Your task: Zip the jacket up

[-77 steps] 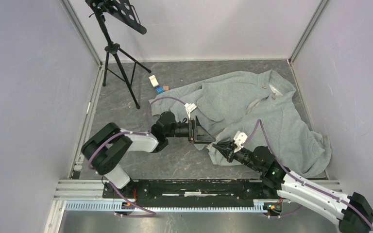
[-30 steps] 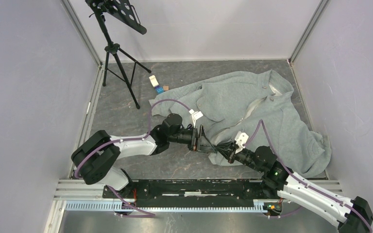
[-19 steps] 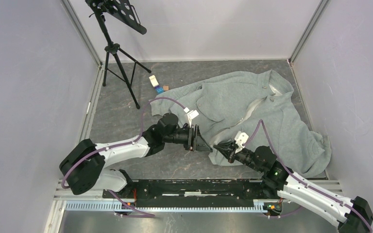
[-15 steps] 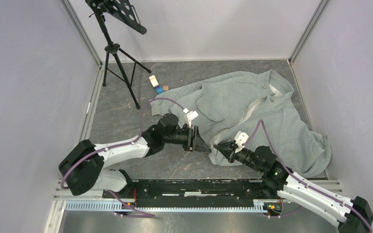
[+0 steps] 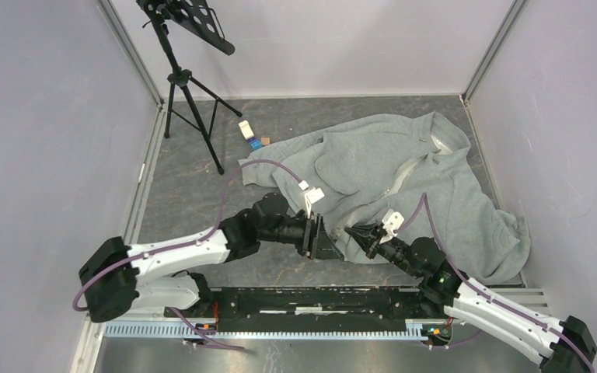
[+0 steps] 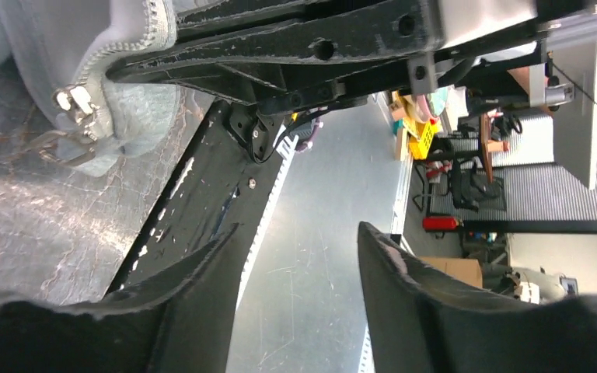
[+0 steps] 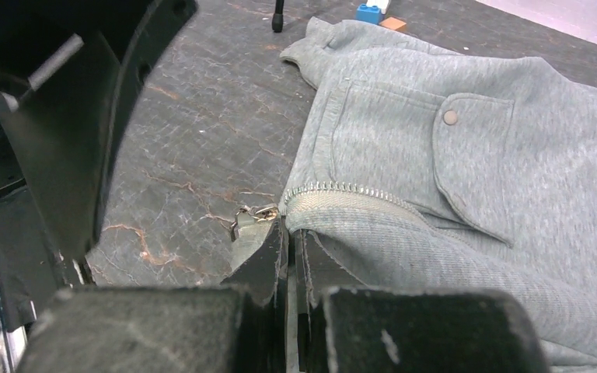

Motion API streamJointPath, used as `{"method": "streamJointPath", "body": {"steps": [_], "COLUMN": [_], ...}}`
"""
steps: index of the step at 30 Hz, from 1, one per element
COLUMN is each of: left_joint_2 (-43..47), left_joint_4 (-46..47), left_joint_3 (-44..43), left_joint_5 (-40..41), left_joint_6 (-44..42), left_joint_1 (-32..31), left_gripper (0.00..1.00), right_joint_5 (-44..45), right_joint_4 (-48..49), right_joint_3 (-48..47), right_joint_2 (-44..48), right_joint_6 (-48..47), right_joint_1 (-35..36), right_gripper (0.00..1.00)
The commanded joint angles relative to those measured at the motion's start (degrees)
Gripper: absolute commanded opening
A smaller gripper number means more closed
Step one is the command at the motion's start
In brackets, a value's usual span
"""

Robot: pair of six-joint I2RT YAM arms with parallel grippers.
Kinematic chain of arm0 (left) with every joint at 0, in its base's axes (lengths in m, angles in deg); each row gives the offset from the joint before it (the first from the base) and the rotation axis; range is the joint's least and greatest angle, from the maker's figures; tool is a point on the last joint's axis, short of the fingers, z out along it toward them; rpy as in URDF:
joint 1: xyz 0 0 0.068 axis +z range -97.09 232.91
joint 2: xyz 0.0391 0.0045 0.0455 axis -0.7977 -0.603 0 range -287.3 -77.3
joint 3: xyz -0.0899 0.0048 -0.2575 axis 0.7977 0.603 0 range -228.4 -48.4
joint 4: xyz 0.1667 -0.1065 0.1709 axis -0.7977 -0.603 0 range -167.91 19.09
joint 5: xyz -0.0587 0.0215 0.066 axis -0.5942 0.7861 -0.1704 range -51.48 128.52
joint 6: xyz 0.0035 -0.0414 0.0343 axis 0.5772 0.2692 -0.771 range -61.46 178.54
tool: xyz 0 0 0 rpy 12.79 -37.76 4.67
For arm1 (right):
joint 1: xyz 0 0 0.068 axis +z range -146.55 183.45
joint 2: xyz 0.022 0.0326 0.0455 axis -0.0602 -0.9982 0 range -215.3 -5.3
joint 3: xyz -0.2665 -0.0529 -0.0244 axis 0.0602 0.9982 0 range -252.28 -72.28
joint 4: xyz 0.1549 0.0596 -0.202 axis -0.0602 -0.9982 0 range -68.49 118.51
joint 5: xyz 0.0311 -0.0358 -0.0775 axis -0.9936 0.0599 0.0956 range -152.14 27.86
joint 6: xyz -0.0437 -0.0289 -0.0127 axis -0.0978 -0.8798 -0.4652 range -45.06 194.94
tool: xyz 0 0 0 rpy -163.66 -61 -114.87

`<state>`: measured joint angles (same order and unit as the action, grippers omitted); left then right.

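Top external: the jacket (image 5: 404, 179) lies spread over the right half of the table (image 5: 194, 194), its left edge close to the tripod stand (image 5: 190, 101).
Long axis: hem toward 7 o'clock, collar (image 5: 439, 136) toward 1 o'clock (the pale zipper (image 5: 399, 177) follows the same line).
Right gripper (image 5: 355, 231): jaws pressed together on the jacket's hem corner, at the foot of the zipper teeth. The metal slider (image 7: 250, 217) sits just beside the fingertips, at their 9 o'clock in the right wrist view.
Left gripper (image 5: 328, 247): fingers apart with nothing between them. It hovers by the hem, at 8 o'clock from the right gripper.
Left wrist view: slider at 10 o'clock in the frame, clear of both fingers (image 6: 194, 295).
Pocket (image 7: 404, 148): snap-flapped, lying flat.
Blocks (image 5: 250, 136): white and blue (small), at 11 o'clock from the jacket.
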<state>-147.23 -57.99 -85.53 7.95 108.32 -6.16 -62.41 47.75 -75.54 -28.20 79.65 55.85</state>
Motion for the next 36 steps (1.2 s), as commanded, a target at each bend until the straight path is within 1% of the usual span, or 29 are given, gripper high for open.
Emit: {"method": "streamJointPath", "body": {"steps": [1, 3, 4, 7, 9, 12, 13, 15, 18, 20, 21, 23, 25, 29, 32, 36], "left_joint_2": [7.1, 9.0, 9.4, 8.3, 6.1, 3.1, 2.0, 0.5, 0.8, 0.9, 0.6, -0.3, -1.6, -5.4, -6.7, -6.6], "left_joint_4": [-6.8, -7.4, -7.7, -7.5, -8.2, -10.1, -10.2, -10.1, -5.6, -1.4, -0.3, 1.0, 3.7, 11.1, 15.8, 19.0], "left_joint_3": [0.1, 0.6, 0.8, 0.9, -0.2, -3.3, -4.2, -5.8, -5.5, -4.7, -4.6, -4.7, -4.6, -4.2, -3.7, -2.0], "left_joint_5": [5.8, 6.4, 6.6, 5.6, 4.1, 2.9, 2.0, -0.8, -3.3, -4.4, -4.4, -4.5, -5.4, -8.6, -10.0, -9.8], "left_joint_6": [-3.7, -2.8, -2.0, 0.1, -0.4, -4.5, -5.8, -8.0, -8.6, -7.5, -7.1, -6.4, -4.9, -1.0, 1.3, 2.8], "left_joint_1": [2.3, 4.6, 6.1, 9.9, 11.5, 11.7, 11.9, 12.9, 14.2, 14.5, 14.7, 14.9, 14.9, 14.9, 14.6, 13.7], "left_gripper": [0.68, 0.74, 0.75, 0.76, 0.74, 0.75, 0.77, 0.83, 0.91, 0.92, 0.90, 0.83, 0.78, 0.66, 0.55, 0.45], "right_joint_5": [1.6, 2.0, 1.8, 2.2, 1.2, -2.8, -4.2, -6.0, -7.0, -7.0, -7.0, -6.5, -6.2, -6.0, -5.7, -5.0], "right_joint_4": [7.0, 12.3, 15.0, 22.6, 26.4, 27.4, 27.6, 29.1, 28.3, 28.0, 27.9, 27.3, 26.9, 26.7, 26.6, 26.6], "right_joint_3": [2.9, 7.2, 9.0, 13.7, 16.0, 17.0, 16.9, 16.6, 15.4, 15.2, 15.2, 15.3, 15.3, 15.3, 15.1, 15.0], "right_joint_2": [1.1, 1.5, 1.5, 1.5, 0.9, -0.9, -1.5, -2.9, -4.0, -4.1, -4.1, -3.8, -3.6, -3.4, -3.6, -4.0], "right_joint_6": [-0.9, -2.4, -3.5, -4.2, -6.7, -8.6, -8.7, -8.4, -8.3, -8.2, -8.1, -8.1, -8.1, -8.0, -8.0, -7.5], "right_joint_1": [0.1, 0.1, 0.1, 0.2, 0.2, 0.2, 0.1, 0.2, 0.2, 0.2, 0.2, 0.2, 0.2, 0.2, 0.2, 0.2], "right_gripper": [0.01, 0.01, 0.01, 0.01, 0.01, 0.01, 0.01, 0.01, 0.01, 0.01, 0.01, 0.01, 0.01, 0.01, 0.01, 0.01]}}
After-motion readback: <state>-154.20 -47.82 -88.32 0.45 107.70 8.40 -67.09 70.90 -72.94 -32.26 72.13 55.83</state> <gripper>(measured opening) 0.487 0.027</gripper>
